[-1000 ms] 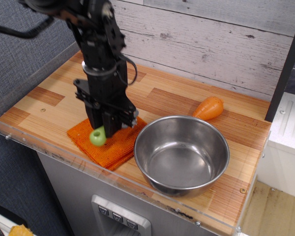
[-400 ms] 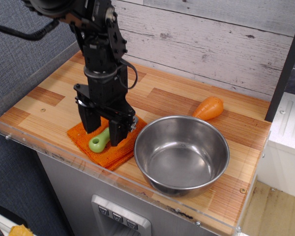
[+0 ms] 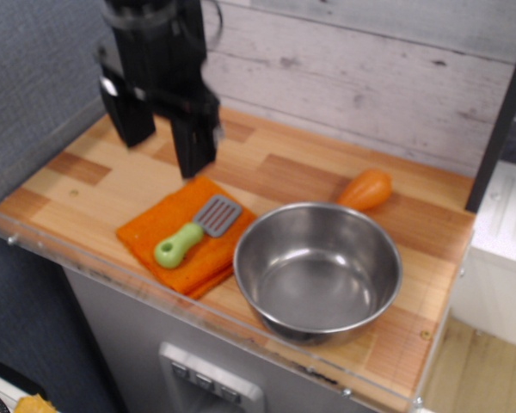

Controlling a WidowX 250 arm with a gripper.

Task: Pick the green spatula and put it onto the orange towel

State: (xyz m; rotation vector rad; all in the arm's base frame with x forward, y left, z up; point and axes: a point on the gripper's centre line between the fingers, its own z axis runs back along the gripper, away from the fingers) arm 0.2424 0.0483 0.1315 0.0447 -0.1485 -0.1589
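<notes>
The green spatula (image 3: 193, 233) lies flat on the orange towel (image 3: 159, 228), its light-green handle pointing to the front left and its slotted grey blade toward the steel bowl. The towel lies near the table's front left edge. My gripper (image 3: 163, 151) hangs well above the towel, behind and to the left of the spatula. Its two black fingers are spread wide apart and hold nothing. The frame is slightly blurred around the arm.
A steel bowl (image 3: 316, 268) stands right of the towel, its rim close to the spatula's blade. An orange carrot-shaped toy (image 3: 366, 189) lies behind the bowl. A clear acrylic rim (image 3: 112, 275) runs along the table's front and left edges. A plank wall stands at the back.
My gripper let go of the spatula, which now lies on the towel, and rose up and back, away from it.
</notes>
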